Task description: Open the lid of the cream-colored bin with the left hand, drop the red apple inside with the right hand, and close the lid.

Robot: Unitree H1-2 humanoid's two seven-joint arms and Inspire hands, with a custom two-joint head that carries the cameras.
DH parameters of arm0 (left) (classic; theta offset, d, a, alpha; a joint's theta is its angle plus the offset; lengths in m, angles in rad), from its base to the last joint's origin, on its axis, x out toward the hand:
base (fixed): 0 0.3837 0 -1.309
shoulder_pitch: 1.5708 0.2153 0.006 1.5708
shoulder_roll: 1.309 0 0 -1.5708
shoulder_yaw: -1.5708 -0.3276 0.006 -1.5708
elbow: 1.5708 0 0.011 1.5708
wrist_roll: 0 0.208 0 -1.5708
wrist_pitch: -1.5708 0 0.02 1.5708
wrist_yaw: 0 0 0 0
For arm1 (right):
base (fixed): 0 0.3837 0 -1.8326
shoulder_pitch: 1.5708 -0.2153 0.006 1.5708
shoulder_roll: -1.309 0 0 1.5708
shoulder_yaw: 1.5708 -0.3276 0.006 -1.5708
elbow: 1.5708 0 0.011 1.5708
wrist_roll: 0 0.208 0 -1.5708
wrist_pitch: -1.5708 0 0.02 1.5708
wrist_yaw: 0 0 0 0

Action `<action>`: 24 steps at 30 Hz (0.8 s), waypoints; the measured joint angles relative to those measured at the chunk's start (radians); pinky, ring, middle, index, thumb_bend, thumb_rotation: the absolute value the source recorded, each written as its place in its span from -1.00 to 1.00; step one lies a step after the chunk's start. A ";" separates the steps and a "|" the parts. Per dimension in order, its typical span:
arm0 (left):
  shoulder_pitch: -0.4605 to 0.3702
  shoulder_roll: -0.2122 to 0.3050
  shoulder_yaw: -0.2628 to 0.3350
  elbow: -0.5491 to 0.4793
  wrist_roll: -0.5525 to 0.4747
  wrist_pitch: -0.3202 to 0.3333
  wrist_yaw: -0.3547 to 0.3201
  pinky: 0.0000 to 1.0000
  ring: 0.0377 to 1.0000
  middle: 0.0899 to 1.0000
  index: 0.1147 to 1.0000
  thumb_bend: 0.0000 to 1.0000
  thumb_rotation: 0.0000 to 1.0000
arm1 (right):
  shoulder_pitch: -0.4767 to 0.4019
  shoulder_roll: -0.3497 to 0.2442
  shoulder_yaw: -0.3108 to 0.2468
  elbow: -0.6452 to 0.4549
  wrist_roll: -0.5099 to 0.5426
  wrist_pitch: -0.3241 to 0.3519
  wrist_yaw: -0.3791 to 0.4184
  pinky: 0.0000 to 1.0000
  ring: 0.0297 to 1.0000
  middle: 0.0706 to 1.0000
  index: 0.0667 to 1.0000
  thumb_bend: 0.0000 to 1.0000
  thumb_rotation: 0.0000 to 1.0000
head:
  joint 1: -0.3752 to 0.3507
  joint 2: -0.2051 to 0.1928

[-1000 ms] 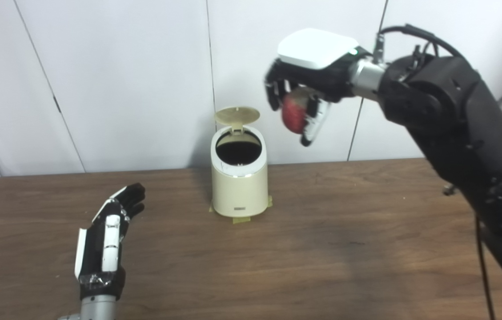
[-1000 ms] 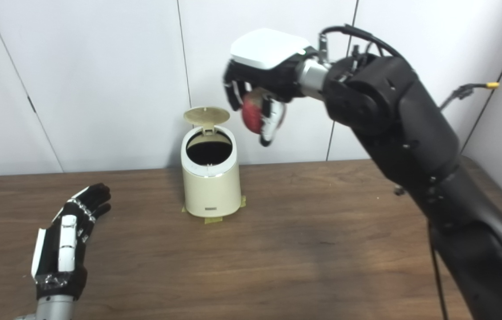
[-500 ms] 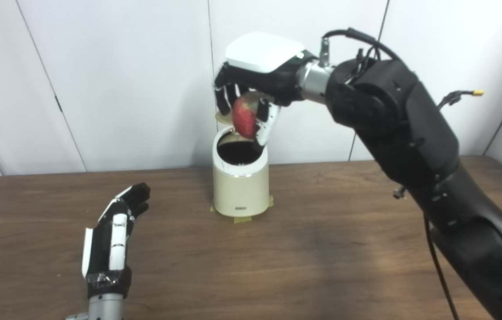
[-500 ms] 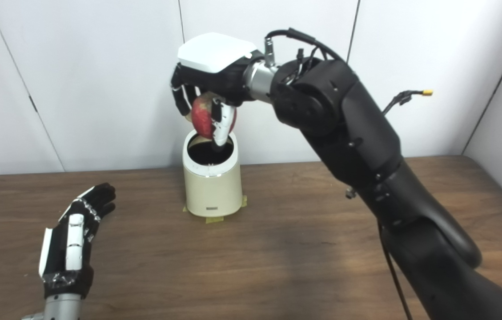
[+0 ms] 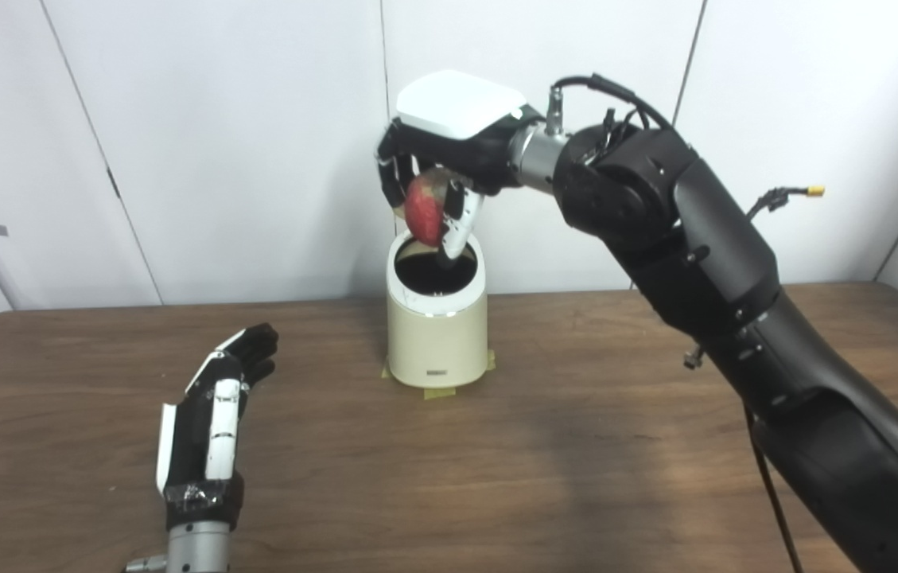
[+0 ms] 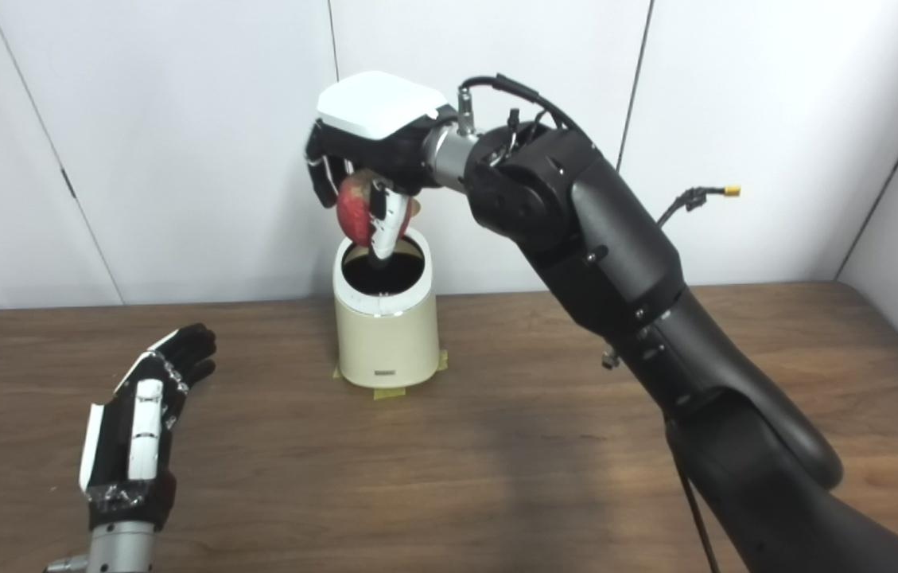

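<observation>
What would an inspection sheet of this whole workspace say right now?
Surface: brown wooden table, bare apart from the bin.
Job's things: cream bin upright, taped down, mouth open, lid mostly hidden behind the right hand; red apple held above the mouth.
Clutter: nothing seen.
Hands: right hand shut on the apple; left hand open, holding nothing, away from the bin.
Cables: black cable looping over the right wrist; thin wire with a yellow tip.
Surroundings: white wall panels.
</observation>
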 measured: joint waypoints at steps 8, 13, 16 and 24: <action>0.001 -0.006 -0.004 -0.022 0.000 0.001 0.000 0.67 0.62 0.54 0.45 0.12 0.67 | 0.013 0.012 0.010 0.076 -0.011 -0.036 -0.057 -0.38 -0.20 -0.07 -0.13 0.04 -1.00 | 0.005 0.006; 0.001 -0.009 -0.004 -0.025 0.000 0.007 0.000 0.67 0.62 0.53 0.46 0.12 0.66 | 0.014 0.013 0.011 0.114 -0.022 -0.031 -0.076 -0.37 -0.22 -0.08 -0.11 0.04 -1.00 | 0.005 0.006; 0.001 -0.013 -0.004 -0.027 0.000 0.010 0.000 0.67 0.63 0.54 0.47 0.14 0.65 | 0.015 0.021 0.011 0.144 -0.023 -0.019 -0.077 -0.42 -0.26 -0.12 -0.09 0.04 -1.00 | 0.006 0.008; 0.001 -0.017 -0.006 -0.028 -0.001 0.019 0.000 0.70 0.65 0.54 0.46 0.14 0.65 | 0.029 0.039 0.024 0.200 -0.049 -0.038 -0.152 -0.48 -0.23 -0.10 -0.08 0.04 -1.00 | 0.014 0.011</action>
